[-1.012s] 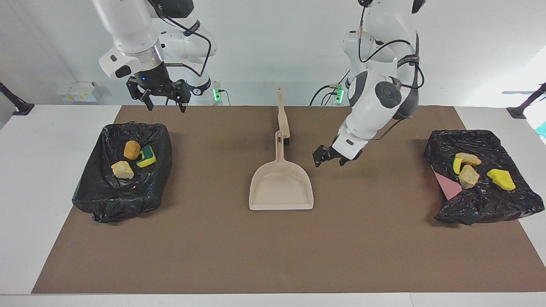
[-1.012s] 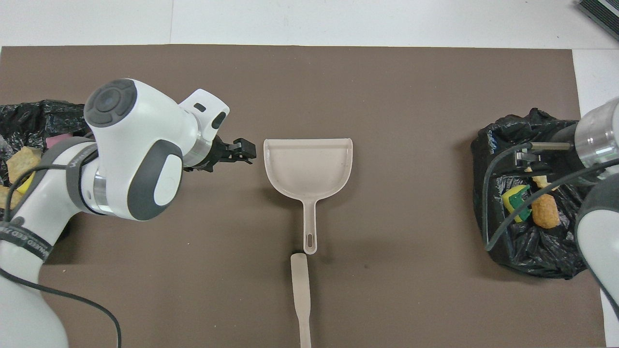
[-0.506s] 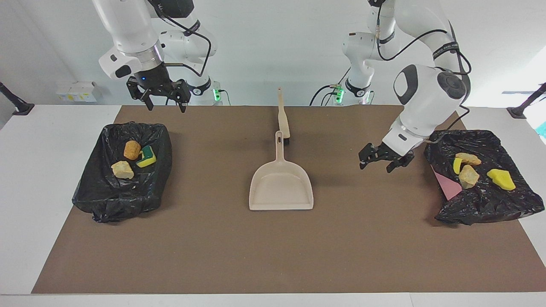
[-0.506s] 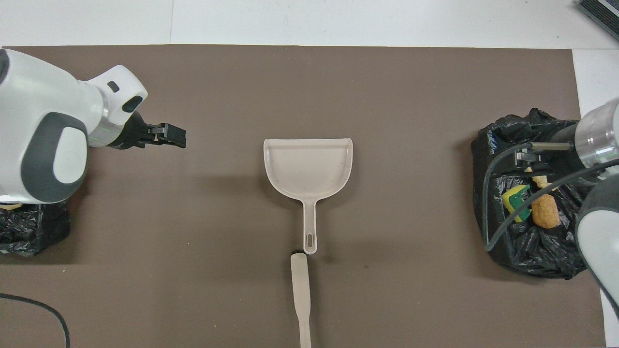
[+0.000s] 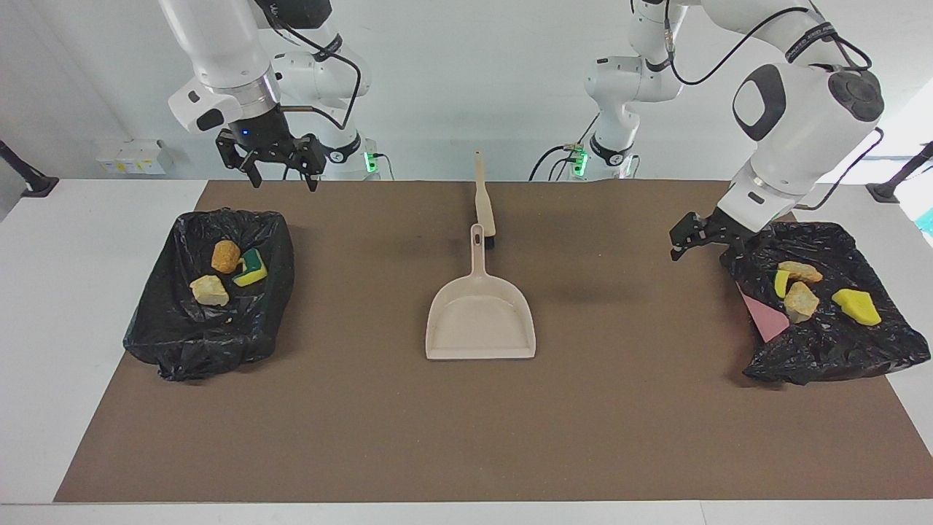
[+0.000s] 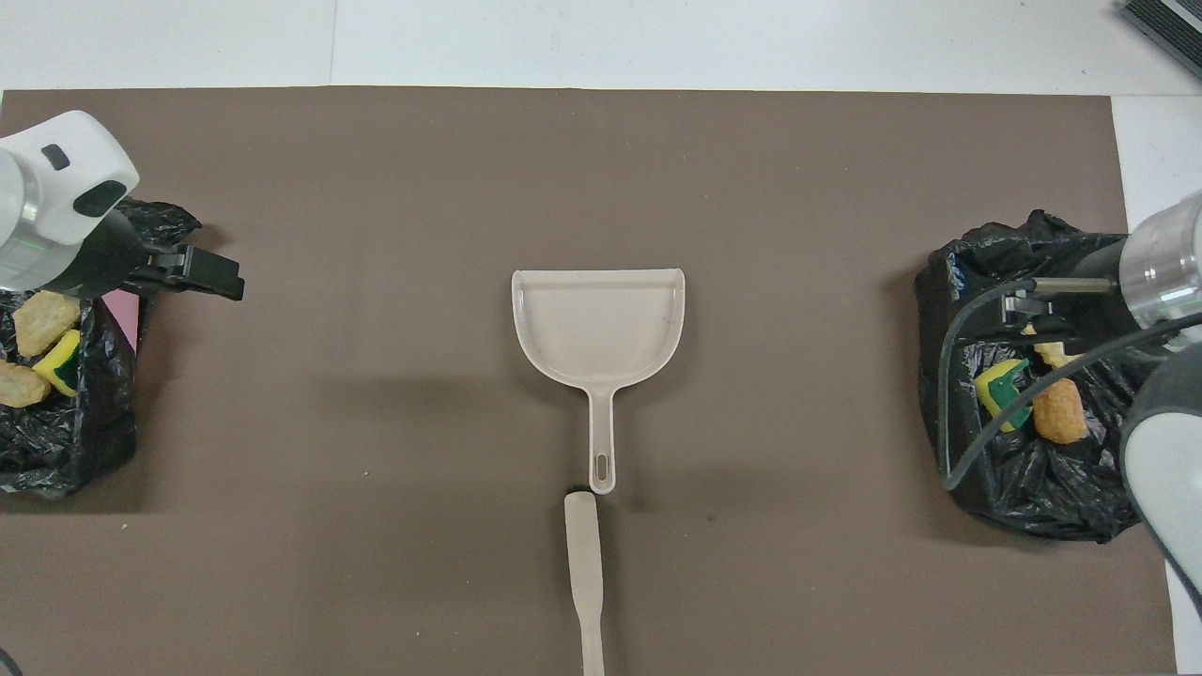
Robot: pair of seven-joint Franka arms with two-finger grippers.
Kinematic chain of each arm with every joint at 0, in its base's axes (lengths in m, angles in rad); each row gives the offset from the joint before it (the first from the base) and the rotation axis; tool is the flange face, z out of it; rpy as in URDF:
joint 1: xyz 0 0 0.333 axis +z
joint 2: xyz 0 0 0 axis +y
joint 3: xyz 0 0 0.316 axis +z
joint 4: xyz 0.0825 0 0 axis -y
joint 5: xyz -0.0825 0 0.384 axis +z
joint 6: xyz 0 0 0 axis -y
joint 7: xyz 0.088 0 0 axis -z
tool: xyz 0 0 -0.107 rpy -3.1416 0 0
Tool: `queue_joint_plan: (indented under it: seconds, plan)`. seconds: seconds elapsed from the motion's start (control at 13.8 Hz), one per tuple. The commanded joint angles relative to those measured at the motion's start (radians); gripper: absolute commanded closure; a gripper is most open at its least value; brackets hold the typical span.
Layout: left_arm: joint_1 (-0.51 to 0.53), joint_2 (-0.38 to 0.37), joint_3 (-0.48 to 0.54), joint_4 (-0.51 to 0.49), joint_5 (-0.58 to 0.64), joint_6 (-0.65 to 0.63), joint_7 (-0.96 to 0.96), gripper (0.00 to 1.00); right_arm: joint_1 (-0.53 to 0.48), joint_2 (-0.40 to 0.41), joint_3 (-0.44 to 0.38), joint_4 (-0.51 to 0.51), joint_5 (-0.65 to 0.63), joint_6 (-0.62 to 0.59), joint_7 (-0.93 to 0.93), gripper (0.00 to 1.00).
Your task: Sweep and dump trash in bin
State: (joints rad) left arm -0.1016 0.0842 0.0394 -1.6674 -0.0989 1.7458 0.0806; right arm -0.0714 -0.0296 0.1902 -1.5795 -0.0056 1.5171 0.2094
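Brown matting covers the counter; all visible trash (image 5: pixel 800 300) apparently sits in two black-lined bins (image 5: pixel 824 350), near each arm's end. Both left gripper (image 5: pixel 701 238) and right gripper (image 5: pixel 278 162) hang empty, jaws spread. Left's jaws could snag the liner.

The left gripper (image 5: pixel 701 240) is swung away from the beige plastic dustpan (image 5: pixel 480 317) to the crumpled black bin bag's (image 5: pixel 824 343) edge.
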Motion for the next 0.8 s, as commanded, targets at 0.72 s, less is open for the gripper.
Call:
queue_joint_plan:
  seconds: [0.72]
  plan:
    - [0.029,-0.058,0.022,0.126,0.110,-0.270,0.002,0.00,-0.013,-0.027,0.003,-0.013,0.024,-0.006,-0.021,0.00]
